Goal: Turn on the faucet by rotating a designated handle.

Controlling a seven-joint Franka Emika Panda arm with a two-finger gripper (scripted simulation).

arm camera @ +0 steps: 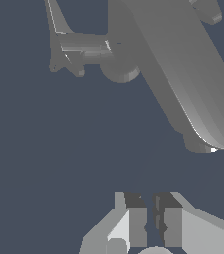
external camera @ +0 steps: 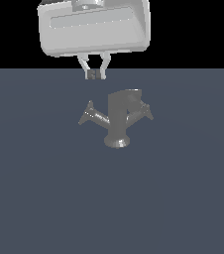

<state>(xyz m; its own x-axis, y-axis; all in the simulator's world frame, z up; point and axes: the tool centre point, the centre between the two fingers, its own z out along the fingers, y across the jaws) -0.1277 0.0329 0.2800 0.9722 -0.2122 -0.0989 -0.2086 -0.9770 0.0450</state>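
A grey metal faucet (external camera: 120, 116) stands on a round base on the dark blue floor, with a spout on top and two handles sticking out sideways. One handle (external camera: 89, 115) points to the exterior view's left, the other handle (external camera: 144, 111) to the exterior view's right. My gripper (external camera: 95, 74) hangs behind and above the left handle, apart from it, jaws nearly together with nothing between them. In the wrist view the spout (arm camera: 183, 74) and one handle (arm camera: 72, 49) show ahead of my fingertips (arm camera: 136, 225).
The dark blue floor (external camera: 44, 198) stretches all around the faucet. Nothing else stands on it.
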